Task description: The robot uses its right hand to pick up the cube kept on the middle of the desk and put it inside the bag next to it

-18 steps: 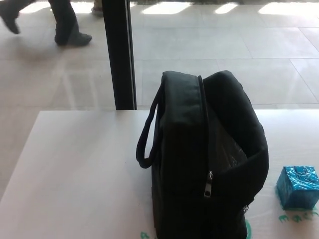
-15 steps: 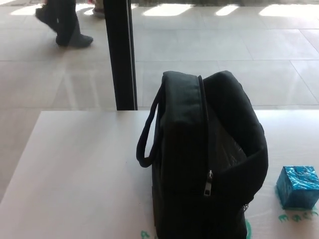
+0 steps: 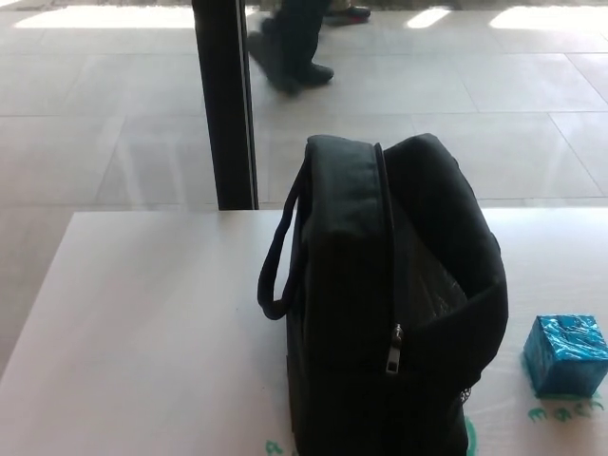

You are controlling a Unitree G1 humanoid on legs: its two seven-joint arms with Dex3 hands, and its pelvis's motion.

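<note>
Beyond the desk: a pillar, a tiled floor and a passer-by's legs

A black pillar [image 3: 224,104] stands upright at about 11 o'clock, reaching out of the top edge. Pale floor tiles [image 3: 494,114] fill the upper half of the view, with bright patches of light [image 3: 114,17] along the 12 o'clock edge. Just right of the pillar, near 12 o'clock, a person's legs [image 3: 290,38] in dark trousers and dark shoes are on the tiles. At about 5 o'clock, green marks [image 3: 560,413] are painted on the white surface.

Bag [image 3: 389,313] blocks centre; desk [image 3: 142,323] left lies bare.
</note>
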